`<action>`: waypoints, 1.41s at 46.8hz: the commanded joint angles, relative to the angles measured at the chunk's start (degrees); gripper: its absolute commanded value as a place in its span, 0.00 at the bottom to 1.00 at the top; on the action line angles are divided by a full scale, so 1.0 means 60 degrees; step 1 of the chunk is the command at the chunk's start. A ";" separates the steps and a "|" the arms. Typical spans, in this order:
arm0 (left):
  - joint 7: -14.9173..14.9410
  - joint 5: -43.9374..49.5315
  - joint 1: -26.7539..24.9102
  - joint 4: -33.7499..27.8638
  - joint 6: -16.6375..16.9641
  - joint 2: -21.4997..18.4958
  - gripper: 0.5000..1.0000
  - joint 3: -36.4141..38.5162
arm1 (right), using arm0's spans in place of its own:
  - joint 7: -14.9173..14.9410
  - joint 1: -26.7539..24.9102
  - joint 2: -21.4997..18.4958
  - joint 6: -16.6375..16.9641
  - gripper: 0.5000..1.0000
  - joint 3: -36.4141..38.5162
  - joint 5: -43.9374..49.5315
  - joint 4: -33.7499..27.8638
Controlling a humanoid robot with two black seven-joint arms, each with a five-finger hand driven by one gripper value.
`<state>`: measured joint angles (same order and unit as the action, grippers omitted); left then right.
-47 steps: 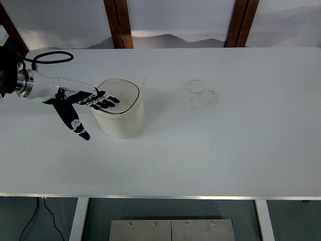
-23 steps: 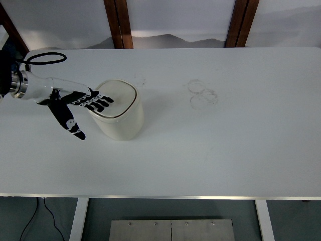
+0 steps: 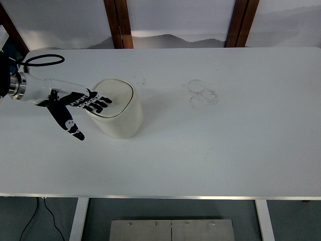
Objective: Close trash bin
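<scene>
A cream-white trash bin (image 3: 119,118) stands on the white table (image 3: 225,140), left of centre. Its lid (image 3: 114,96) lies flat on top, tipped slightly toward the left. My left hand (image 3: 83,103) comes in from the left edge with fingers spread flat. Its fingertips (image 3: 103,102) rest on the lid's left part, and the thumb points down beside the bin. The hand grasps nothing. The right arm does not show.
Faint ring marks (image 3: 202,94) stain the table right of the bin. A black cable (image 3: 44,60) loops above my left forearm. Two wooden posts (image 3: 119,22) stand behind the table's far edge.
My left hand has drawn back a little to the left, still flat on the lid. The bin and lid have shifted slightly left with it.
</scene>
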<state>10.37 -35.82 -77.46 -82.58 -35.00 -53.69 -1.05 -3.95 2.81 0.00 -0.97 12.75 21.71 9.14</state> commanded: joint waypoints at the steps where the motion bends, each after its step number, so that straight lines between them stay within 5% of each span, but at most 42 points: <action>1: 0.0000 0.0168 -0.0039 0.0067 0.0000 0.0012 1.00 -0.0016 | 0.0000 0.0000 0.0000 0.0000 0.99 -0.0002 0.0000 0.0000; 29: 0.0000 0.0755 -0.0625 0.0638 0.0000 0.0114 1.00 -0.0045 | 0.0000 0.0000 0.0000 0.0000 0.99 0.0013 0.0000 0.0000; 44: -0.0015 0.2321 -0.2104 0.2717 0.0000 0.1095 1.00 -0.0060 | 0.0014 0.0000 0.0000 0.0000 0.99 0.0013 0.0000 0.0000; 66: -0.0117 0.4460 -0.2208 0.5310 0.0000 0.1945 1.00 -0.0821 | 0.0058 -0.0015 0.0000 0.0000 0.99 0.0013 0.0015 0.0000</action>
<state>9.90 -10.99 -91.02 -53.06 -35.01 -42.58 -5.08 -3.60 2.74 0.00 -0.97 12.82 21.75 9.15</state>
